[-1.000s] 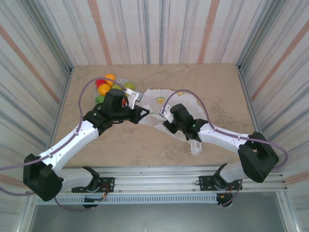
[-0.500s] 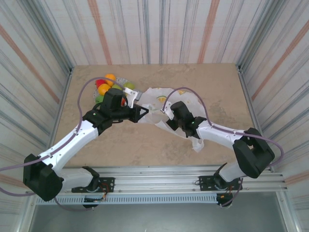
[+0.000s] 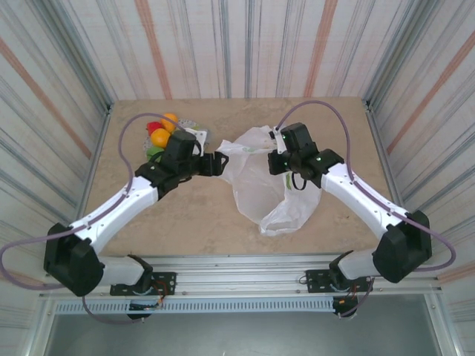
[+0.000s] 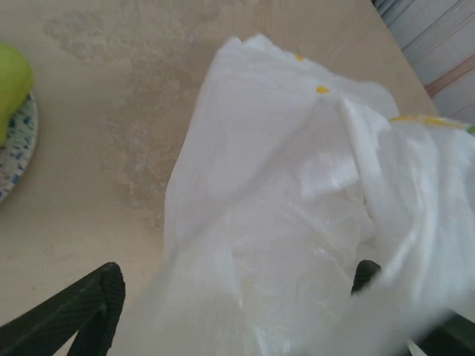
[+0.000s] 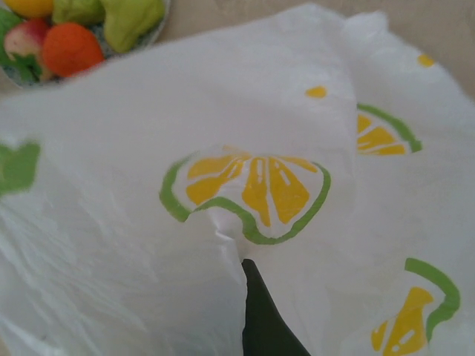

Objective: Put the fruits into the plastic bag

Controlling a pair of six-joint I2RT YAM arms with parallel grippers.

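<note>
The plastic bag, white with yellow-green citrus prints, hangs in the middle of the table from my right gripper. In the right wrist view that gripper is shut on a fold of the plastic bag just under a citrus print. My left gripper sits at the bag's left edge. Its fingers stand wide apart, open, with loose bag film lying between them. The fruits, orange, red and green, are heaped on a plate at the far left. An orange-red fruit and a green one show past the bag.
A speckled grey plate holds the fruits, with a green fruit on it, left of the left gripper. Striped walls close the table on three sides. Bare tabletop lies in front of the bag.
My right gripper closed on the bag and lifted it up and toward the far right. My left gripper opened and let go of the bag's edge, staying near the plate.
</note>
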